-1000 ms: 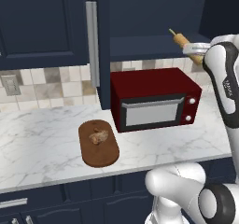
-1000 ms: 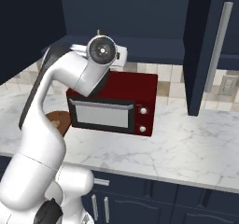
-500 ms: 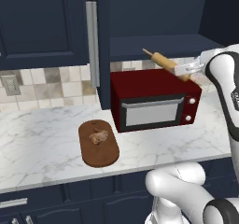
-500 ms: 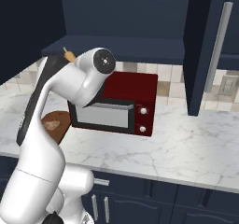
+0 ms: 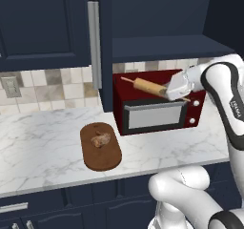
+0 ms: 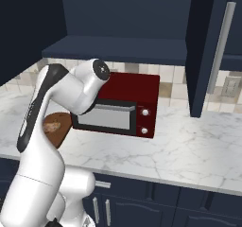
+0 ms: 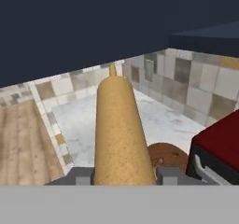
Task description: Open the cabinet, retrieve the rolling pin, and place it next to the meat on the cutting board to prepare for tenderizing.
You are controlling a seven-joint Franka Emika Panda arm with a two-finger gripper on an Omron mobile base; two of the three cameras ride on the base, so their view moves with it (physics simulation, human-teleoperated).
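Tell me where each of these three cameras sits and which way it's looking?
Left base view: behind the arm to its left, facing the counter; the gripper holds the rolling pin in front of the microwave.
Right base view: behind to its right; the white arm hides part of the cutting board.
Hand view: on the hand, looking along the rolling pin toward the board.
Shared: both base views show the microwave, the board and the meat.

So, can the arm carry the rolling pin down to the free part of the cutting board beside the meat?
Probably yes. The gripper holds the rolling pin in front of the microwave. The cutting board lies low to the left, bare beside the meat, and nothing stands between them.
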